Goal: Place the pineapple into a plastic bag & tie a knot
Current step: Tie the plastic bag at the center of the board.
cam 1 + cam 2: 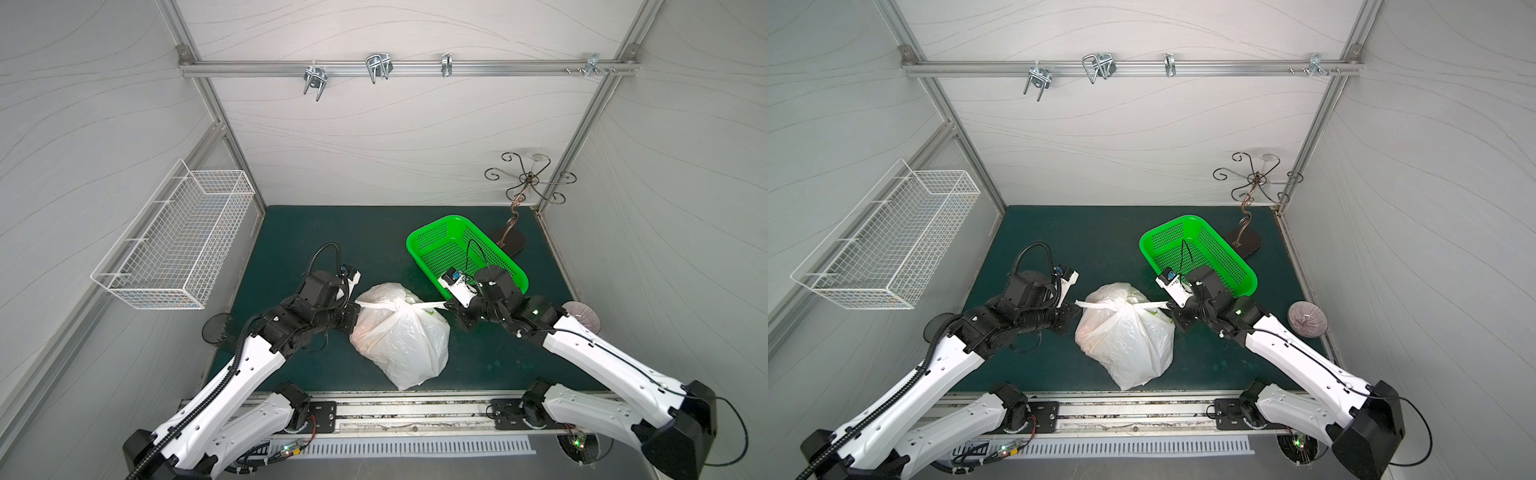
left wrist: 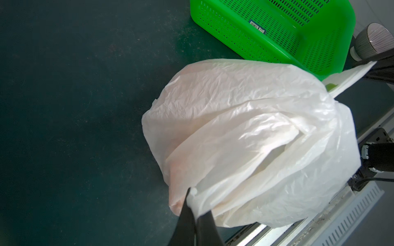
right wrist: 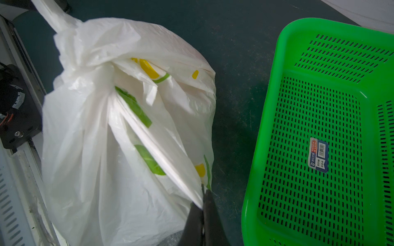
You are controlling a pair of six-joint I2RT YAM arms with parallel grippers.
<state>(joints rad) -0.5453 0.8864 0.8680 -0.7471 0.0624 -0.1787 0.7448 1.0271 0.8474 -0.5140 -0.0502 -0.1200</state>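
Cinching the knot (image 1: 401,308) on the plastic bag (image 1: 399,347)
left gripper (image 1: 359,307) and right gripper (image 1: 447,307) each pinched tight on a handle (image 1: 376,305); pull apart evenly; stop before the film tears

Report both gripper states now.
Left gripper: closed, holding the bag by one handle.
Right gripper: closed, holding its other handle.

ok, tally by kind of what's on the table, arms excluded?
plastic bag: 1
green tray: 1
bowls: 2, ribbed bowl and dark bowl
hook stand: 1
Total: 5
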